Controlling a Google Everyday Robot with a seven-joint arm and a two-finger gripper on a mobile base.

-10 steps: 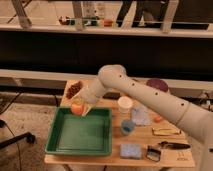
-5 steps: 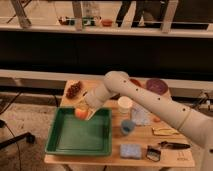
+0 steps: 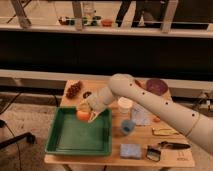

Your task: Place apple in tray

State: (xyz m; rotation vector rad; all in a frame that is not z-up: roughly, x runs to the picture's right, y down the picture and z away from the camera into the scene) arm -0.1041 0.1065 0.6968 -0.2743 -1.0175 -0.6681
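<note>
No text, label, brand, number or sign can be read anywhere in the view: not on the green tray [image 3: 62, 148], not on the items spread over the tabletop [image 3: 175, 159], not on the arm. The pincer [image 3: 86, 113] sits left of centre in the frame, at the tray's far edge, by the apple [image 3: 81, 115].

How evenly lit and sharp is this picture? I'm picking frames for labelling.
Camera view: soft throughout, edges smeared; the wooden table and green tray are warmly lit, the band behind is dark; the gripper sits at the tray's far edge by the apple, its outline blurred; no strong glare.
</note>
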